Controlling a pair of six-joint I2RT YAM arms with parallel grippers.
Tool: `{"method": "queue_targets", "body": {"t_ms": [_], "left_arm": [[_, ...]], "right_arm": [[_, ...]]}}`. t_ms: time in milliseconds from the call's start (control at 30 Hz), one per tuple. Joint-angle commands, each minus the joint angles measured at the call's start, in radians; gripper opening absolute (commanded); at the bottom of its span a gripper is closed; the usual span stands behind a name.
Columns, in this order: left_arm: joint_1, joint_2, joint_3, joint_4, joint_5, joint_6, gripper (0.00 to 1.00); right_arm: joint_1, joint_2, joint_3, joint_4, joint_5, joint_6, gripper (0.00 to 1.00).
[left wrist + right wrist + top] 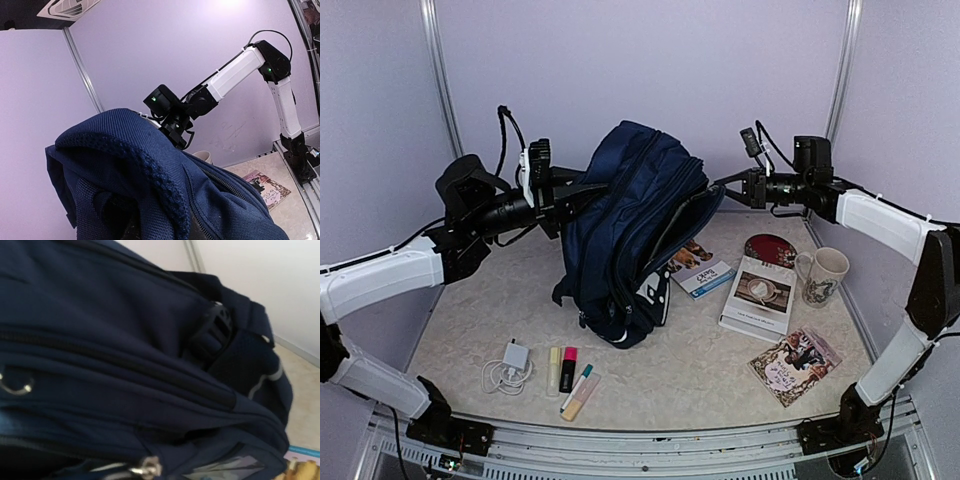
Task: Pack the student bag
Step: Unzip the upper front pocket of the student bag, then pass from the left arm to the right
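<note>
Student bag (625, 230) stands tilted mid-surface (690, 375), btwn both arms: just right of the left claw (560, 195), just left of the right claw (728, 188). Long axis leans twd right claw. Both equally near; left claw grips the bag, right claw's fingers nearly shut at its edge.

left gripper (567, 196) tips hidden by student bag (625, 225)
</note>
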Motion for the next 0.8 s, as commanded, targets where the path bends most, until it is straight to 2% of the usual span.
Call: {"method": "queue_targets", "body": {"t_ms": [0, 100, 167, 200, 267, 367, 433, 500, 633, 767], "left_arm": [[-0.015, 0.015, 0.043, 0.144, 0.008, -0.049, 0.0], [-0.033, 0.025, 0.046, 0.139, -0.052, -0.041, 0.0], [-0.046, 0.034, 0.058, 0.125, -0.093, -0.038, 0.0], [-0.054, 0.04, 0.07, 0.109, -0.114, -0.037, 0.0], [-0.073, 0.045, 0.088, 0.078, -0.146, -0.022, 0.0], [-0.102, 0.053, 0.098, 0.069, -0.194, 0.0, 0.0], [-0.113, 0.067, 0.117, 0.056, -0.233, -0.008, 0.0], [-0.124, 0.082, 0.139, 0.044, -0.289, -0.025, 0.0], [-0.14, 0.107, 0.166, 0.023, -0.34, -0.024, 0.0], [-0.144, 0.128, 0.176, 0.033, -0.343, -0.045, 0.0]], "right_arm": [[-0.045, 0.019, -0.019, -0.077, 0.181, 0.006, 0.13], [-0.046, -0.042, 0.0, -0.089, 0.253, 0.017, 0.31], [-0.046, -0.091, 0.009, -0.093, 0.34, 0.049, 0.52], [-0.045, -0.117, 0.016, -0.1, 0.393, 0.071, 0.58], [-0.043, -0.165, 0.021, -0.115, 0.484, 0.115, 0.64], [0.004, -0.241, 0.007, -0.098, 0.557, 0.161, 0.65], [0.072, -0.288, 0.0, -0.076, 0.583, 0.176, 0.76], [0.139, -0.332, -0.008, -0.074, 0.627, 0.194, 0.97], [0.191, -0.417, -0.079, -0.104, 0.787, 0.273, 1.0], [0.212, -0.427, -0.157, -0.114, 0.785, 0.339, 1.0]]}}
